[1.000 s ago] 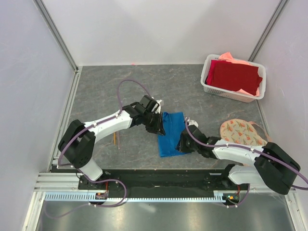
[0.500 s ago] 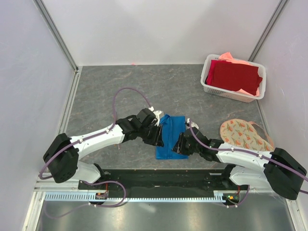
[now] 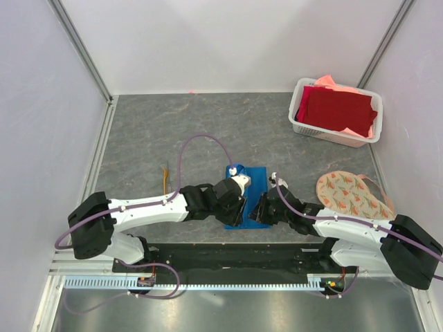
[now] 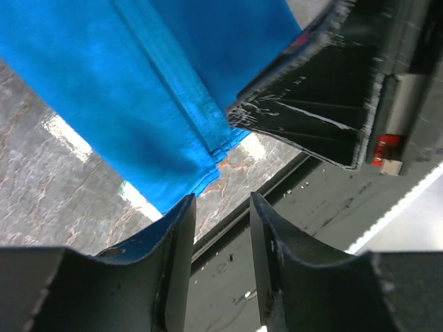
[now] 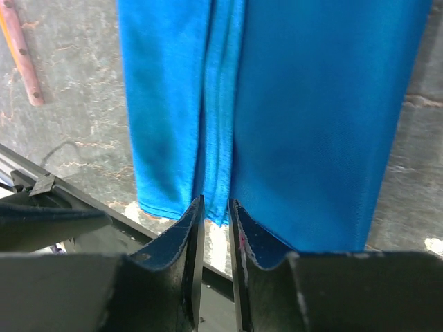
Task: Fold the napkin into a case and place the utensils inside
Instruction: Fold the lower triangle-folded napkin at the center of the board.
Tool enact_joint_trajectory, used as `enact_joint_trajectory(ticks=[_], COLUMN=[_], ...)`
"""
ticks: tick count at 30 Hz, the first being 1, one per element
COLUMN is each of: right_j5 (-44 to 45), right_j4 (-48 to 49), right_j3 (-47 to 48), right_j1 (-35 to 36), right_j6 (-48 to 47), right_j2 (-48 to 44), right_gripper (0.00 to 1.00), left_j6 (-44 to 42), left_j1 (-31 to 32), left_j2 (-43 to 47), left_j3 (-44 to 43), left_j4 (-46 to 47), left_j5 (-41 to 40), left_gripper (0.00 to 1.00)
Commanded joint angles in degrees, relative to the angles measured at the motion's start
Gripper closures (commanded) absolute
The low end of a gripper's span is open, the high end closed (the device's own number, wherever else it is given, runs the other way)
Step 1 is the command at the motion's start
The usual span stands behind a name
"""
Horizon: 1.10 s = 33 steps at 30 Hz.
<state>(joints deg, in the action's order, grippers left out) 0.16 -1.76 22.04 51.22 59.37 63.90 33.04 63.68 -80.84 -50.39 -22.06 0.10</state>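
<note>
The bright blue napkin lies folded into a narrow layered strip near the table's front edge. It also shows in the left wrist view and the right wrist view. My right gripper is at its near edge, its jaws almost together on the layered fold. My left gripper sits at the napkin's near left corner, jaws a little apart and empty. The orange-brown utensils lie on the table to the left; one stick shows in the right wrist view.
A white basket at the back right holds a dark red cloth and a salmon-pink cloth. A round floral mat lies at the right. The black base rail runs just below the napkin.
My left arm has swung from the napkin's far left side down to its near left corner. The napkin looks about as wide as before. The right gripper has stayed at the near edge.
</note>
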Motion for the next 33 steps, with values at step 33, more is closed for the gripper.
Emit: enact_joint_trajectory(ticks=[33], right_j5=[-2.6], right_j4=[5.7], right_j3=[-2.7], right_j1=[-0.1], right_j6=[0.4], right_j2=[2.3], right_gripper=[0.68], left_j6=[-2.4], left_j1=[13.2], left_j2=[-14.8], left_j3=[-5.7], left_j4=[0.8], left_j5=[-25.5], left_gripper=[0.58])
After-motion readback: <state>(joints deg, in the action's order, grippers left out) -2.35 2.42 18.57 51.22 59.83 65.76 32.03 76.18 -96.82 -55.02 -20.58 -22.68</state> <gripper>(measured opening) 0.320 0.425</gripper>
